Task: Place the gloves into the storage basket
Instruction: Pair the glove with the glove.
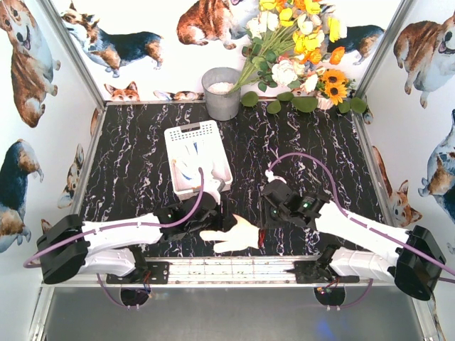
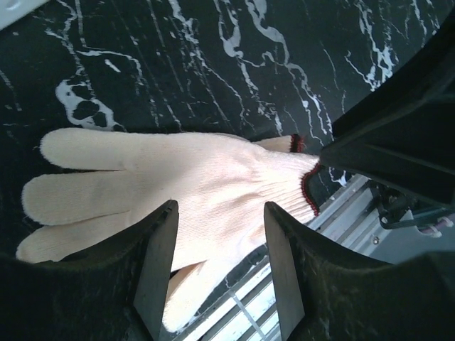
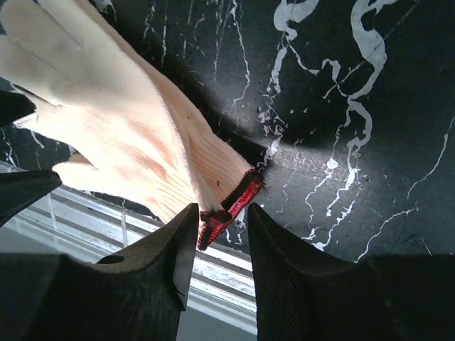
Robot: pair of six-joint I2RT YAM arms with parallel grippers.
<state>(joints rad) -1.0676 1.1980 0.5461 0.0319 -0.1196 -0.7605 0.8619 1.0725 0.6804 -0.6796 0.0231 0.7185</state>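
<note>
A cream knit glove [image 1: 234, 234] with red cuff trim lies flat at the table's near edge, fingers pointing left. My left gripper [image 1: 215, 222] hovers open over its palm [image 2: 185, 185], one jaw on each side of the thumb area and neither pressing it. My right gripper [image 1: 264, 222] is open at the cuff, and the red trim [image 3: 238, 199] sits just beyond its parted fingertips. The white perforated storage basket [image 1: 213, 131] stands behind the left gripper, with other gloves [image 1: 190, 167] inside it.
A grey metal bucket [image 1: 222, 94] and a bunch of flowers [image 1: 298, 50] stand at the back edge. A metal rail [image 1: 234, 268] runs along the near edge right beside the glove. Corgi-print walls close in both sides.
</note>
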